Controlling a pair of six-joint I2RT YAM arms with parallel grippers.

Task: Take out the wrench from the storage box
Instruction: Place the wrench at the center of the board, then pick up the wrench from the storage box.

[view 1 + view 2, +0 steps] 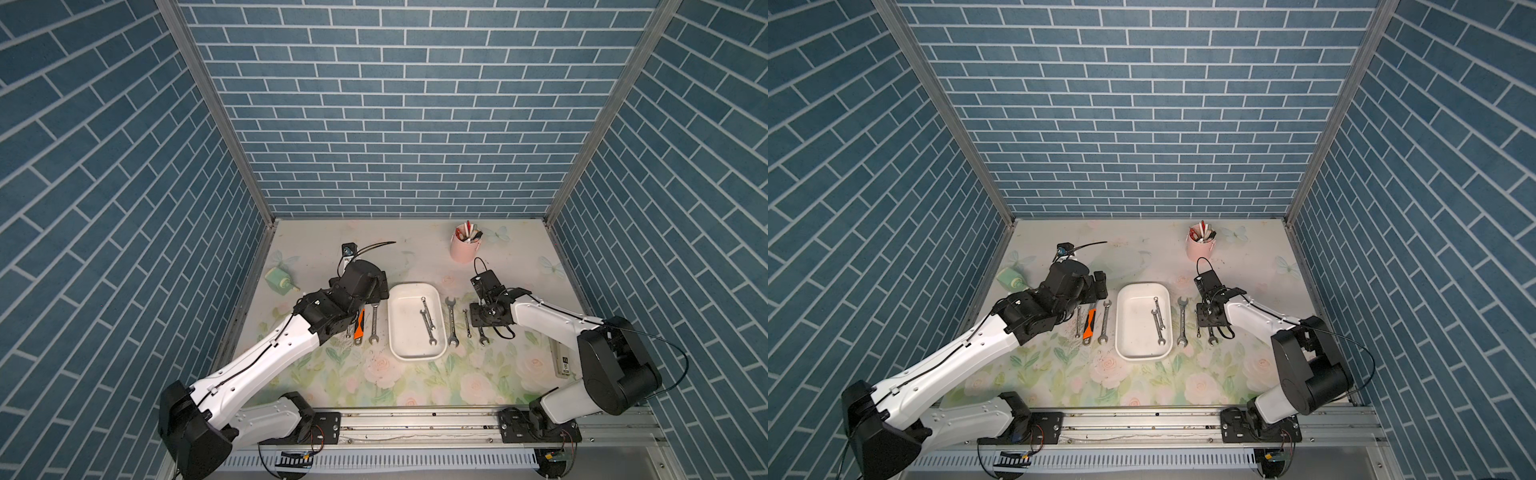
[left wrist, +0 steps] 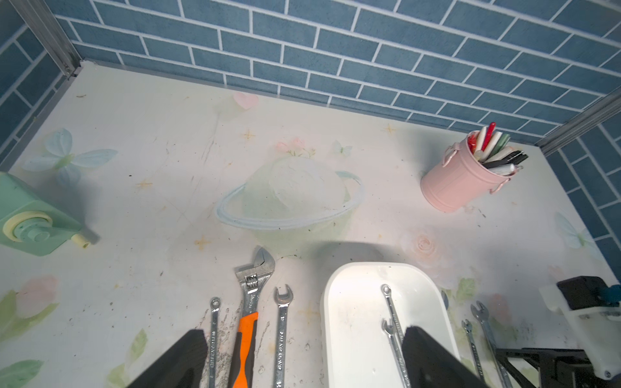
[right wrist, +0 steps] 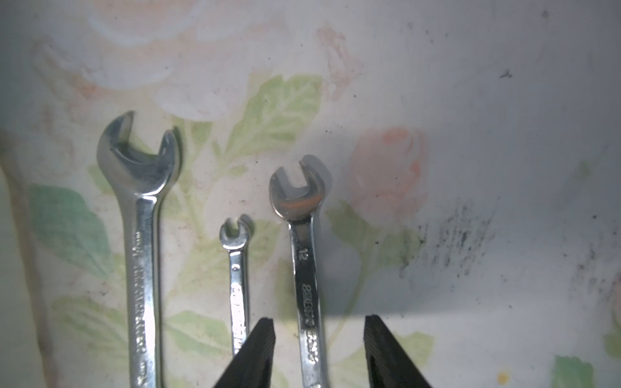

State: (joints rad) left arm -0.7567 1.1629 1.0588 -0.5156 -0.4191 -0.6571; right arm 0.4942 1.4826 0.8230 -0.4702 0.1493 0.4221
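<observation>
At the middle of the floral table (image 1: 415,257), the shallow white plastic storage box (image 1: 405,332) holds two slim steel wrenches (image 1: 427,311) lying side by side on its floor. Right of it, the right gripper (image 3: 318,319) stands half open astride a steel spanner marked 12 (image 3: 307,268) on the table, not pinching it. The left gripper (image 2: 302,352) gapes wide, empty

Place: a robot test cell, of the kind found in a lab.
Walls: blue brick-print panels (image 1: 399,124) on three sides, held by bare metal posts (image 1: 224,124).
Surface: a flower-printed sheet (image 1: 415,257), scuffed and marked.
Near edge: an aluminium rail (image 1: 415,424) carrying the bases of two robot arms (image 1: 266,357).
Props: wrenches (image 1: 451,322) laid in rows; a pink pen cup (image 1: 464,247) far right.
</observation>
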